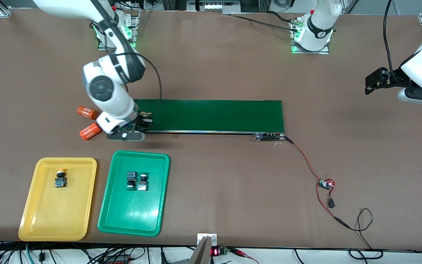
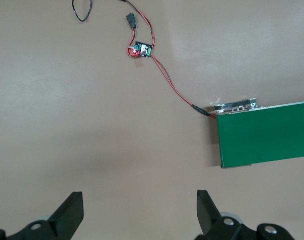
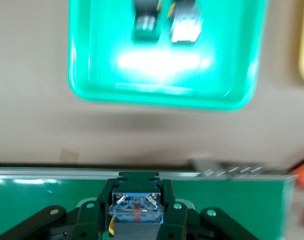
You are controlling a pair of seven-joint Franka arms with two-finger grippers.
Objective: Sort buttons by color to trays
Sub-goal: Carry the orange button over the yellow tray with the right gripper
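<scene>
1. Pinching a button (image 3: 137, 212) with a blue body, the right claw (image 3: 137, 220) sits low over the conveyor belt (image 1: 214, 115), at the belt's end toward the right arm's end of the surface (image 1: 233, 66); a bit of yellow shows under the body.
2. The left claw (image 2: 139, 212) waits with fingers spread wide, up over bare brown surface near the left arm's end.
3. The green tray (image 1: 134, 194) lies nearer the front camera than the right claw, with two buttons (image 1: 137, 181) side by side in it.
4. The yellow tray (image 1: 58, 200) lies beside the green one, closer to the surface's corner, holding one yellow-capped button (image 1: 60, 178).
5. Two orange cylinders (image 1: 88, 121) lie just beside the right claw, off the belt's end.
6. A red-and-black wire (image 1: 304, 159) runs from the belt's other end to a small circuit board (image 1: 325, 183).
7. Cables hang along the surface's front edge.
</scene>
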